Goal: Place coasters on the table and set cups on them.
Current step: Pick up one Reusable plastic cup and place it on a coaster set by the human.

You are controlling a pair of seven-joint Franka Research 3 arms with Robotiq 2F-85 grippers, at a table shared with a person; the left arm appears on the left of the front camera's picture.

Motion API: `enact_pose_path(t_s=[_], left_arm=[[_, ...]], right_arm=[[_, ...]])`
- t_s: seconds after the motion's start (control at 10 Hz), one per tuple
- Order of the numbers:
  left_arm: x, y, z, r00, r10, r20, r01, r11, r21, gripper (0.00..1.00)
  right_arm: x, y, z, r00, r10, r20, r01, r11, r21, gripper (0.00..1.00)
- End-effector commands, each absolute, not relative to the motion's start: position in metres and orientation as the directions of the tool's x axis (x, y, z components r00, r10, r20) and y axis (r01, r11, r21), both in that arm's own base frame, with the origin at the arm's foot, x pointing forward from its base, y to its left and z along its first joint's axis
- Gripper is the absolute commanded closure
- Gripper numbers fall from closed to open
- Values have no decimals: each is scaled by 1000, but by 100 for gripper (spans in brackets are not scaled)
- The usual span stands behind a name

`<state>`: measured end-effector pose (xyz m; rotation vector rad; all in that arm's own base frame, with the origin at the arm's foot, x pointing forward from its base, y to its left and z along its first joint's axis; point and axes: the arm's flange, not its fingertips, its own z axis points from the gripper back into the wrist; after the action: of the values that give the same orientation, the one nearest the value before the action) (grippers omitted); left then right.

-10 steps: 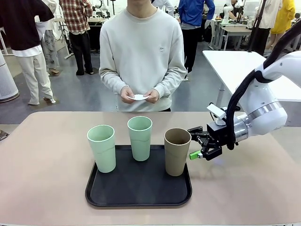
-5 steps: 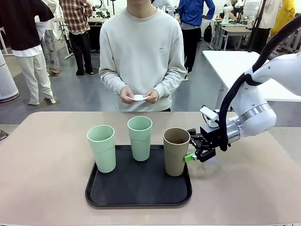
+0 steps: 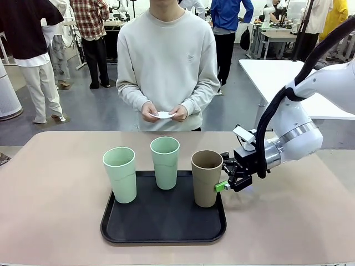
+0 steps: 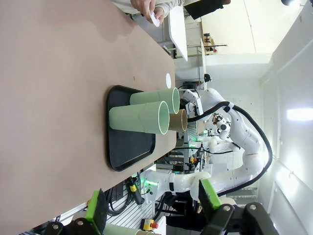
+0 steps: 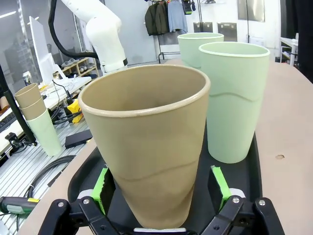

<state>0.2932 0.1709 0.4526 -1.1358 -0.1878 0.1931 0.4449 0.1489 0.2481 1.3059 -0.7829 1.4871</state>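
Little of the job is done so far. All three cups stand on the black tray [image 3: 161, 228] in the middle of the tabletop [image 3: 55, 194]: two pale green cups [image 3: 120, 176] [image 3: 165, 163] at the left and back, and the brown cup [image 3: 207, 178] at the tray's right edge. One coaster lies on the tabletop. The person across the tabletop holds a small white paper piece [image 3: 163, 114] between both hands [image 3: 150, 112], which is probably one or more of the coasters, though it is too small to count. The right tool [image 3: 224, 172] reaches in from the side with its jaws spread wide around the lower part of the brown cup. In the right wrist view a green pad [image 5: 102, 188] sits on each side of the cup wall, seemingly with a little gap, so the cup looks bracketed but not yet clamped. The left tool [image 4: 151, 205] hangs back over the near end of the tabletop, released and empty, looking along the row of cups. What is left, judging from this, is nearly everything: the other coasters have to be laid on the tabletop, and each of the three cups has to be lifted off the tray and set on one, most likely starting with the brown cup.
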Motion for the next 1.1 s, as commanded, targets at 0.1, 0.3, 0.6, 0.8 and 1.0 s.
enact_pose_path(t_s=[0.1, 0.3, 0.6, 0.8, 1.0], left_arm=[[292, 172, 453, 966, 252, 56, -52, 402, -914, 0], [292, 172, 453, 966, 252, 56, -52, 402, -914, 0], [292, 172, 453, 966, 252, 56, -52, 402, -914, 0], [292, 172, 453, 966, 252, 56, -52, 402, -914, 0], [292, 172, 453, 966, 252, 56, -52, 402, -914, 0]], right_arm=[[449, 162, 240, 71, 267, 961, -932, -326, 159, 0], [451, 166, 233, 84, 280, 956, -928, -328, 178, 0], [453, 172, 229, 83, 276, 958, -921, -345, 179, 0], [455, 176, 226, 74, 264, 962, -915, -365, 171, 0], [456, 177, 226, 58, 252, 966, -913, -379, 154, 0]])
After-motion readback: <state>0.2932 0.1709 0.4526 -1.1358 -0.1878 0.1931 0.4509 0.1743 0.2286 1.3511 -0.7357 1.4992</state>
